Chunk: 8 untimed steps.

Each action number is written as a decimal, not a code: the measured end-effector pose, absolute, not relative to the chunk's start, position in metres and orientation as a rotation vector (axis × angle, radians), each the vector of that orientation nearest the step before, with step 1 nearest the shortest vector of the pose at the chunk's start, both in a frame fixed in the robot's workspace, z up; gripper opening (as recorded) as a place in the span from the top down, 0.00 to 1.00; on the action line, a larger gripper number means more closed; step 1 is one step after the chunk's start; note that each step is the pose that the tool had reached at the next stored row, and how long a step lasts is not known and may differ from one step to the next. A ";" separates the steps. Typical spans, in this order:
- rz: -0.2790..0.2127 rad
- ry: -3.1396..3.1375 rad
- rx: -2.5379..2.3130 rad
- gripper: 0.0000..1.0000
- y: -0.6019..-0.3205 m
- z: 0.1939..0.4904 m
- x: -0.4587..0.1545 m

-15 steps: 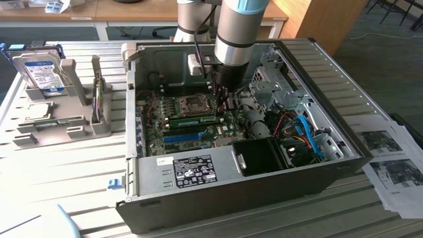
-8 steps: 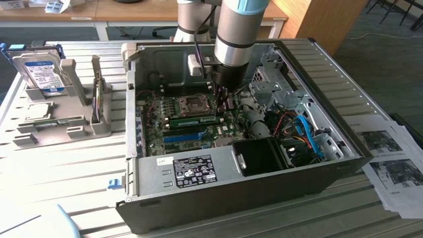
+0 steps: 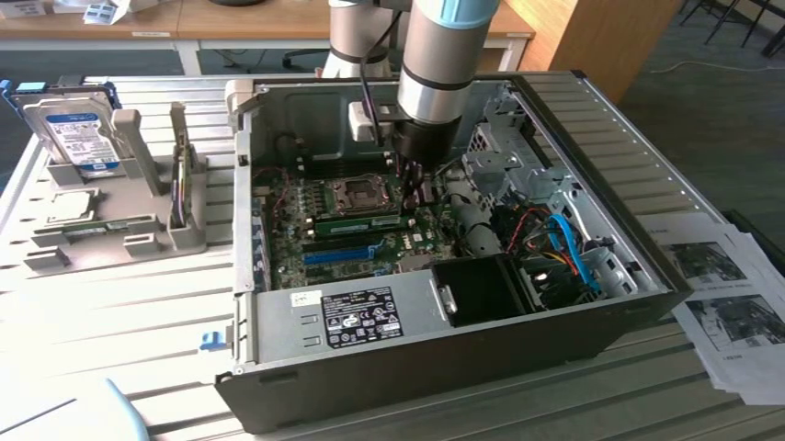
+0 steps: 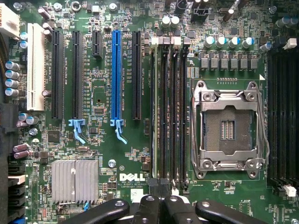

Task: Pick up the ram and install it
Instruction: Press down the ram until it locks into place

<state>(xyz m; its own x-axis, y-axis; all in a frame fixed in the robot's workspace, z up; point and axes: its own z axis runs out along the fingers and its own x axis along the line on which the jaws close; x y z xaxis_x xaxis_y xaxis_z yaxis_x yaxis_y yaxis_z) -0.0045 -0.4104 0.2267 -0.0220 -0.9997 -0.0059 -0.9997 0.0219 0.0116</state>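
Note:
The ram (image 3: 368,221) is a thin green stick lying along the black memory slots of the motherboard inside the open computer case (image 3: 429,377). In the wrist view the ram (image 4: 155,112) shows edge-on in the slot nearest the bright-blue slot (image 4: 116,74). My gripper (image 3: 414,188) reaches down into the case just above the memory slots, beside the CPU socket (image 3: 362,192). Its black fingers meet over one end of the slots, so the gripper (image 4: 161,200) is shut with nothing visible between them. Whether it touches the ram I cannot tell.
A silver hard drive (image 3: 76,133) with a blue-white label stands in a grey rack (image 3: 98,243) at the exterior view's left. Cables and a black fan housing (image 3: 491,285) crowd the case's near right. Printed sheets (image 3: 736,303) lie at the right. The CPU socket (image 4: 229,123) sits beside the slots.

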 end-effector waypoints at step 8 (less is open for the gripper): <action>-0.019 -2.243 2.194 0.91 -0.410 0.225 -0.005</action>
<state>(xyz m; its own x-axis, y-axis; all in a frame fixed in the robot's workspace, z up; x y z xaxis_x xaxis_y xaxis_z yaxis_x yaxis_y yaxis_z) -0.0045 -0.4105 0.2250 -0.0220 -0.9997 -0.0059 -0.9997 0.0219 0.0116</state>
